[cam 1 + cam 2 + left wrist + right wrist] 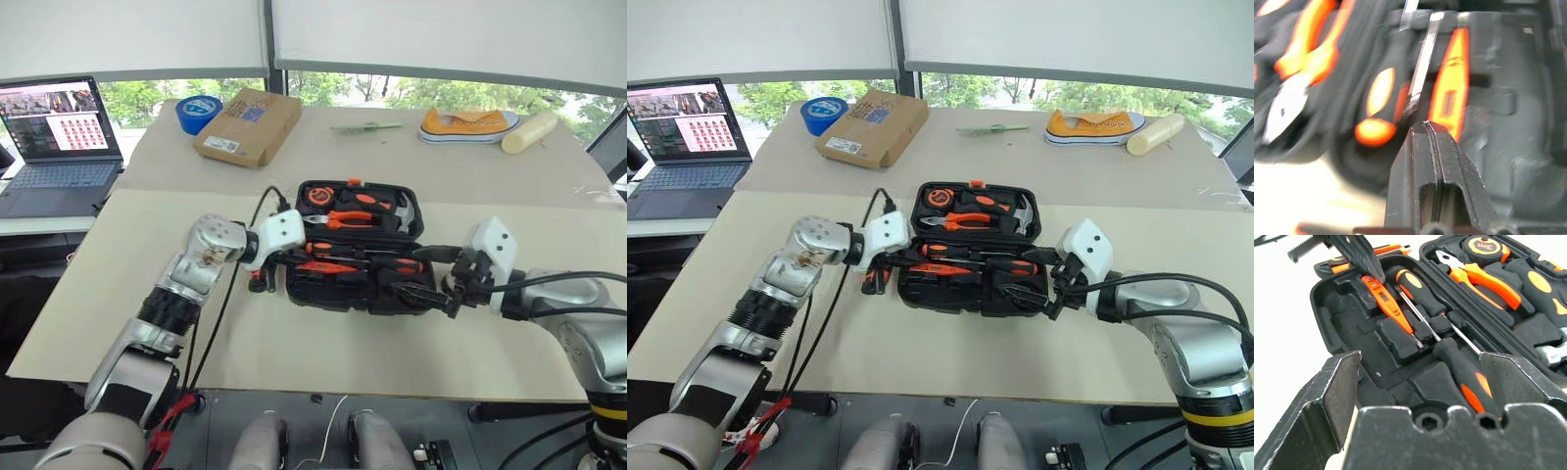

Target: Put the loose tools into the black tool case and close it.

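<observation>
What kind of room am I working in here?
Probably an office or lab by windows: a laptop on a side desk, roller blinds above, trees outside, and a cloth-covered table holding a cardboard box.

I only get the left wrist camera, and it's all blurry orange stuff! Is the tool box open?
Observer: Yes. The black tool case lies open on the table.
Operator: Where's my other claw?
Observer: The right gripper is at the case's right end, open and holding nothing.
Operator: Is anything not packed yet?
Observer: An orange-and-black tool, probably the utility knife, lies on the table just outside the case's left end.
</observation>
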You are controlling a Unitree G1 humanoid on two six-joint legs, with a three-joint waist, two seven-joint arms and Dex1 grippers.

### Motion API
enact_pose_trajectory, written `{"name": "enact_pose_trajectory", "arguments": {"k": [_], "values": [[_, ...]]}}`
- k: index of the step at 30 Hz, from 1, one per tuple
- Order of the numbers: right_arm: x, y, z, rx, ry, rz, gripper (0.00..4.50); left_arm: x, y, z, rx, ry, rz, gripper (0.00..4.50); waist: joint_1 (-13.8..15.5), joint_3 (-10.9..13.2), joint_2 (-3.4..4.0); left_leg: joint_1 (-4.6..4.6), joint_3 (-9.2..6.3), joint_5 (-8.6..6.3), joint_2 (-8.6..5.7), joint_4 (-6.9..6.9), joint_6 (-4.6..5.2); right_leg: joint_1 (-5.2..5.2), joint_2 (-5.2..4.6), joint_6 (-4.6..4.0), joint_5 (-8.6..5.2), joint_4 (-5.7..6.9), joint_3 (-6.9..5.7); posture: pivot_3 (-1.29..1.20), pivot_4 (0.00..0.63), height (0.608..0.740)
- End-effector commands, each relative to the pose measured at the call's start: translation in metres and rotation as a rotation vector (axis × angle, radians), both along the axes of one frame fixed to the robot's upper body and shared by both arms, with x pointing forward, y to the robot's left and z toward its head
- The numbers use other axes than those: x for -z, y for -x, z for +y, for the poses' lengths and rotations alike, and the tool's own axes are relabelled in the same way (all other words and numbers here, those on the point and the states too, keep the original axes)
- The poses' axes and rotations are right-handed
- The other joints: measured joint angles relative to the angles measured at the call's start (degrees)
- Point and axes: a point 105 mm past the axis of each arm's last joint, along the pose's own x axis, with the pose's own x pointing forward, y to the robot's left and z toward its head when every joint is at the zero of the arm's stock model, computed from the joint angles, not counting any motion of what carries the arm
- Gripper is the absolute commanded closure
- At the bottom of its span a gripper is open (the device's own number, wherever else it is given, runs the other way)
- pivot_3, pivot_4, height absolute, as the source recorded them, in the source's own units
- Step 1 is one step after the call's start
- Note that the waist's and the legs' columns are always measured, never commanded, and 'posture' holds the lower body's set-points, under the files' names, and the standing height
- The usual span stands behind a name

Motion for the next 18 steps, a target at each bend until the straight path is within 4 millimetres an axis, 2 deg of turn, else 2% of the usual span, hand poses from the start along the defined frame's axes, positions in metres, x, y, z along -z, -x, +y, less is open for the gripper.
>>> {"name": "enact_pose_trajectory", "arguments": {"k": [1,2,5,10,12,14,18], "values": [[-0.016,0.002,0.009,-0.056,-0.012,-0.072,0.00,-0.038,0.014,0.034,-0.125,0.134,0.004,3.97,-0.28,0.00,0.01,0.01,-0.02,0.00,0.00,-0.04,0.00,0.00,-0.01,0.00,0.00,0.00,0.00,0.00,0.150,0.735],[-0.018,0.004,0.012,-0.074,-0.019,-0.075,0.00,-0.040,0.023,0.051,-0.180,0.151,0.025,3.79,-0.48,-0.01,0.01,0.02,-0.01,0.00,0.00,-0.07,0.00,-0.02,-0.01,0.00,0.00,-0.01,0.00,0.00,0.150,0.735],[-0.022,0.008,0.021,-0.144,-0.034,-0.080,0.00,-0.028,0.052,0.108,-0.404,0.136,0.084,2.68,-1.27,-0.01,0.03,0.09,-0.01,0.00,0.05,-0.18,-0.01,-0.04,-0.03,0.00,-0.01,0.00,0.04,0.00,0.150,0.735],[-0.023,0.010,0.028,-0.228,-0.011,-0.088,0.00,0.001,0.098,0.170,-0.726,0.065,0.162,0.79,-0.80,0.01,0.00,0.05,-0.02,0.02,0.09,-0.24,-0.05,-0.12,-0.09,-0.04,-0.04,0.02,-0.04,0.00,0.150,0.735],[-0.024,0.011,0.030,-0.253,-0.004,-0.090,0.00,0.006,0.107,0.176,-0.794,0.065,0.189,0.06,-0.18,0.02,-0.01,0.08,-0.03,0.01,0.04,-0.24,-0.06,-0.05,-0.21,-0.04,-0.04,0.00,-0.09,0.00,0.150,0.735],[-0.024,0.011,0.032,-0.263,-0.002,-0.092,0.00,0.006,0.108,0.173,-0.800,0.070,0.194,0.02,0.82,0.03,-0.03,0.08,-0.15,0.02,0.01,-0.21,-0.10,0.04,-0.33,-0.04,-0.04,-0.20,-0.33,0.00,0.150,0.735],[-0.025,0.013,0.034,-0.274,0.002,-0.093,0.00,-0.003,0.090,0.140,-0.788,0.138,0.236,0.02,1.91,0.02,-0.04,0.09,-0.47,0.12,-0.10,-0.17,-0.28,0.22,-0.48,-0.06,-0.04,-0.25,-0.72,0.00,0.150,0.735]]}}
